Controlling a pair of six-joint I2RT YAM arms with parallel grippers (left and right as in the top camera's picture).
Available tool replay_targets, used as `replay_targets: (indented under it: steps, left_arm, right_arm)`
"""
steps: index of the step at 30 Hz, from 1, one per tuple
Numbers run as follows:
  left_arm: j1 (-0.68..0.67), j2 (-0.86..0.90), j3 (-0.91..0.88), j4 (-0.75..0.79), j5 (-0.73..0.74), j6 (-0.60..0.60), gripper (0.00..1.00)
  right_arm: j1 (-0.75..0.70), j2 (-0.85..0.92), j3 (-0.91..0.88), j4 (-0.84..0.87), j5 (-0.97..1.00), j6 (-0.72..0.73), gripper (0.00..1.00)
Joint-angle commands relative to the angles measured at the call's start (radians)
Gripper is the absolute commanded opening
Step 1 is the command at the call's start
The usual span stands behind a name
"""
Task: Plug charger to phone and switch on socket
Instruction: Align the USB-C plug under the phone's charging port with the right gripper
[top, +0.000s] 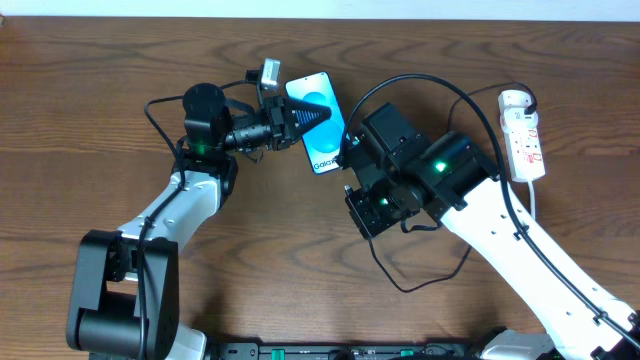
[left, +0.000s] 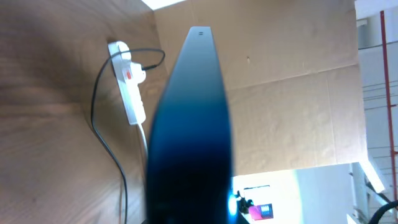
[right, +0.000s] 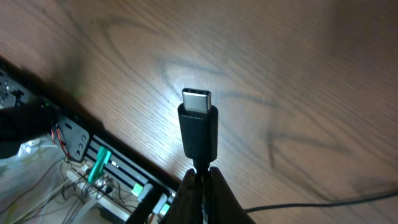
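Observation:
The phone (top: 330, 140), with its blue screen up, is tilted at the table's back centre. My left gripper (top: 308, 115) is shut on it. In the left wrist view the phone (left: 193, 124) appears edge-on and dark, and hides the fingers. The white socket (top: 525, 135) lies at the far right and also shows in the left wrist view (left: 127, 81). The charger's white plug head (top: 513, 100) sits in the socket, and its thin black cable (top: 420, 78) arcs toward my right arm. My right gripper (right: 202, 180) is shut on the cable just behind the connector tip (right: 198, 121), above bare wood.
Thick robot cables (top: 400, 280) loop by both arms. A rail with electronics (right: 93, 162) runs along the table's front edge. A cardboard wall (left: 292, 74) stands beyond the table.

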Motion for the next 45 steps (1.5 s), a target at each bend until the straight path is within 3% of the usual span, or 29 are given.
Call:
replay_targets:
  steps: [1,8,19,45]
  left_arm:
    - [0.002,-0.008,0.027,0.013,0.043,-0.055,0.08]
    - [0.002,-0.008,0.026,0.013,0.005,-0.114,0.08]
    - [0.002,-0.008,0.026,0.013,-0.023,-0.115,0.08]
    - [0.002,-0.008,0.026,0.014,-0.045,-0.116,0.07]
  right_arm:
    - [0.008,-0.008,-0.006,0.024,-0.003,0.011,0.01]
    - [0.008,0.003,-0.006,0.059,-0.004,0.023,0.01]
    - [0.008,0.003,-0.006,0.053,-0.108,0.067,0.01]
    - [0.006,0.016,-0.006,0.079,-0.045,0.136,0.01]
